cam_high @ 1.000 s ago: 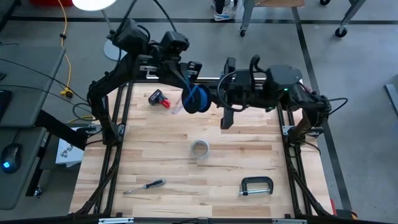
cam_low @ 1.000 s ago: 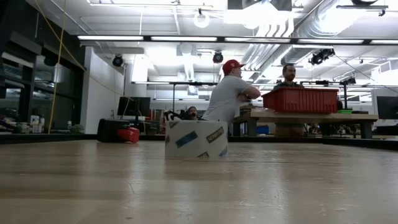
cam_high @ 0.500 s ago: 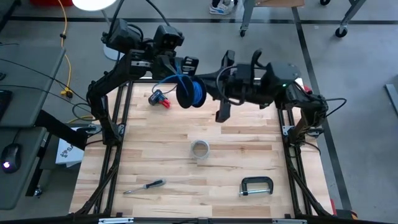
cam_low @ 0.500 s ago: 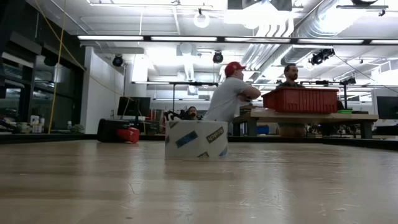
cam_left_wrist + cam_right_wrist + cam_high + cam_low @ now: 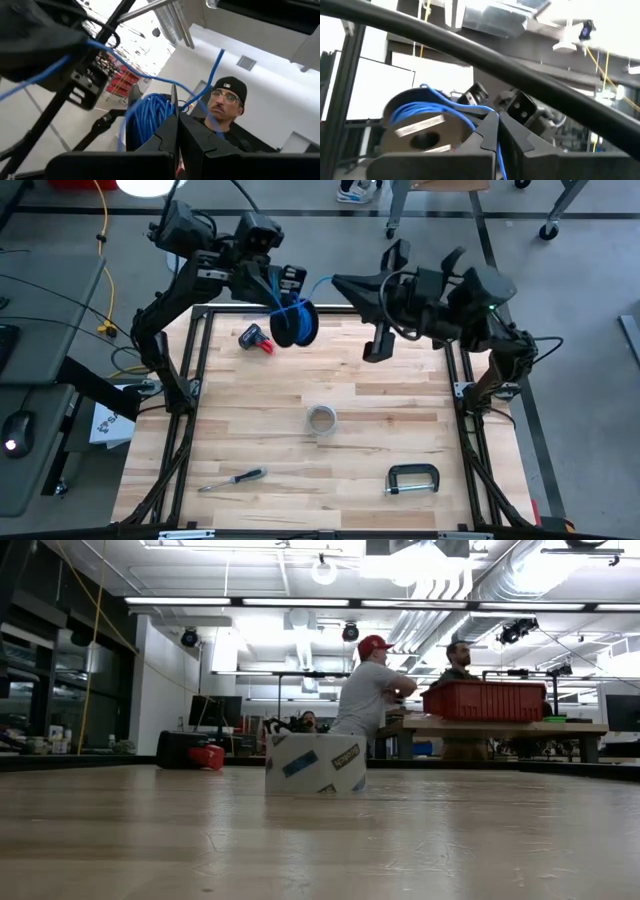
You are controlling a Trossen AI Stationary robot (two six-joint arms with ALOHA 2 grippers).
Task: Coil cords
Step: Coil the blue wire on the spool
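Left wrist view: the left gripper is pinching its fingers shut on the rim of the spool of blue cord, whose coil is bunching just beyond the fingertips. Right wrist view: the right gripper is clamping shut on a strand of the same cord, which is running back to the coil. High view: both arms are holding up over the table's far edge, with the coil hanging between them, nearer the left arm. A tape roll, screwdriver, clamp and red-black tool are lying on the tabletop.
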